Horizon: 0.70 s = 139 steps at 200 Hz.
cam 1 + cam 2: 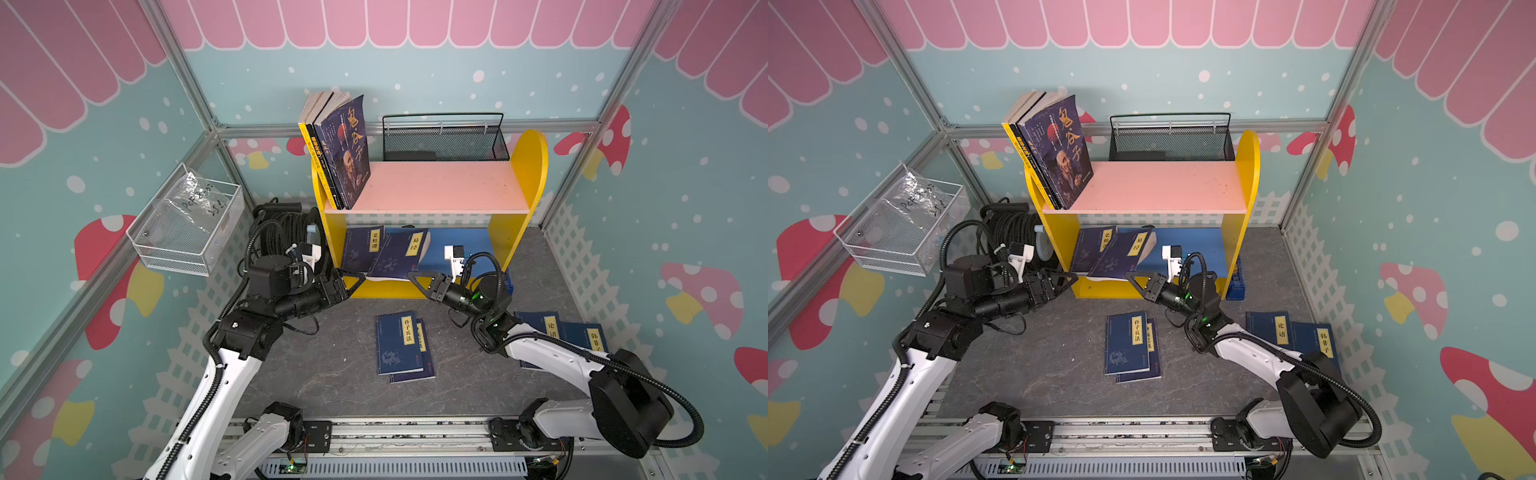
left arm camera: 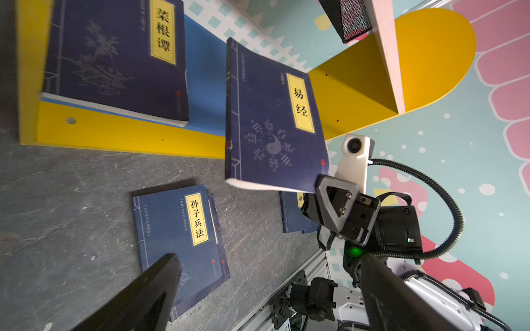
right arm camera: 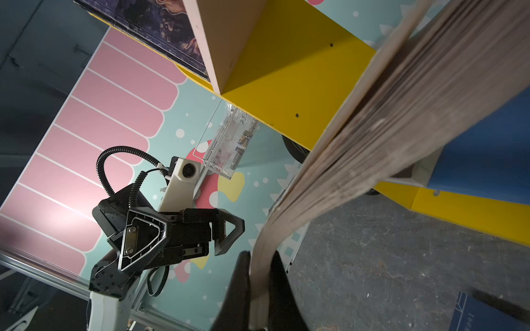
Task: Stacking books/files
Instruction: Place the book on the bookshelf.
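Note:
My right gripper point(image 1: 410, 274) is shut on the lower corner of a thin navy book point(image 1: 400, 253) with a yellow label. It holds the book tilted at the front of the lower shelf; the right wrist view shows its page edges point(image 3: 401, 120) between the jaws. A second navy book point(image 1: 360, 249) lies flat on the lower shelf. My left gripper point(image 1: 354, 278) stands open just left of the held book, touching nothing; its fingers point(image 2: 143, 295) are wide apart. Two navy books point(image 1: 400, 345) lie stacked on the floor. Two more point(image 1: 559, 328) lie partly under my right arm. Three thicker books point(image 1: 343, 153) stand on the top shelf.
The yellow bookshelf point(image 1: 519, 199) has a pink top board point(image 1: 440, 187) and stands at the back. A black mesh basket point(image 1: 444, 139) sits behind it. A white wire basket point(image 1: 187, 224) hangs on the left wall, and a cable coil point(image 1: 276, 232) lies beside the shelf.

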Available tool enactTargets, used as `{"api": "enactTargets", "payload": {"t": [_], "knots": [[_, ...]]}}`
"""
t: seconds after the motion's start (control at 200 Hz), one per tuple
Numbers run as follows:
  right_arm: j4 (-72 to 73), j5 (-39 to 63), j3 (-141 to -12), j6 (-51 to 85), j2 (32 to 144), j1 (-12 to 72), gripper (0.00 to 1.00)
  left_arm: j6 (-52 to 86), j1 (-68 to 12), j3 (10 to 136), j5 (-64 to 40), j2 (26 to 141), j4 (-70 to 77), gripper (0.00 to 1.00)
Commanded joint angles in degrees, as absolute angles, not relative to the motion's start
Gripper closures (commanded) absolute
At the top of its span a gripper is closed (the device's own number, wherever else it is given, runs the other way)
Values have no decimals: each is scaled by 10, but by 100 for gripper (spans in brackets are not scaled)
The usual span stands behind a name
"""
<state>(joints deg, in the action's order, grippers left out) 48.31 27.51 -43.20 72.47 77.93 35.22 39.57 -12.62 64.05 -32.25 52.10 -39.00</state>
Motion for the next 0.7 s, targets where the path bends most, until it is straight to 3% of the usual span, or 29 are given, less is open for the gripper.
{"api": "enactTargets", "payload": {"t": [0.0, 0.515, 0.69], "knots": [[464, 290, -501, 662, 817, 351, 100, 372, -107, 656, -303, 500, -443, 1], [465, 364, -720, 629, 1105, 352, 100, 327, -77, 705, -228, 435, -546, 1], [440, 380, -761, 623, 1152, 353, 100, 330, -76, 710, -203, 413, -569, 1]]}}
